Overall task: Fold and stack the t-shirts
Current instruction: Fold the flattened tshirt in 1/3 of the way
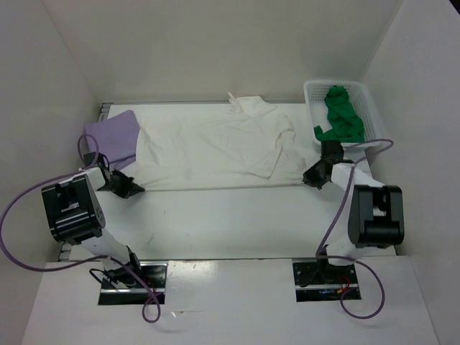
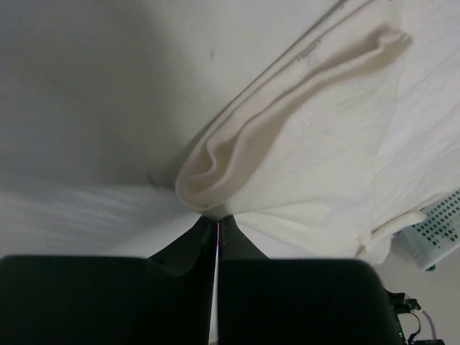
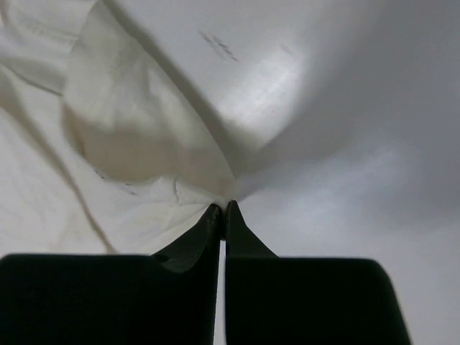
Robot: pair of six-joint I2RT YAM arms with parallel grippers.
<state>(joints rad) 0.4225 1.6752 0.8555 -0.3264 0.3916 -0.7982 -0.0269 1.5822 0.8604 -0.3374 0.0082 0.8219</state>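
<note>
I am pinching the cream t-shirt (image 1: 215,144) with both arms at once: my left gripper (image 1: 133,189) is sitting at the lower left corner of the cloth and my right gripper (image 1: 310,177) at the lower right corner. Each pair of jaws is pressed together on the fabric's near edge. In the left wrist view the cloth is bunching into a rounded fold that is running straight into my closed fingertips. In the right wrist view wrinkles are gathering to a point just where the tips are meeting. The shirt is lying spread across the middle of the overhead frame, rumpled, with its collar pointing toward the right and its near side edge stretching in a line between my two grippers. The lavender t-shirt (image 1: 113,135) is lying at the left of the frame, just above my left gripper, and the cream cloth seems to be lapping over its right edge. The green t-shirt (image 1: 341,115) is sitting crumpled in the white mesh basket (image 1: 370,108) at the upper right, close above my right gripper, with one end lying inside the near rim. The white table (image 1: 215,223) is showing bare below the shirt.
</note>
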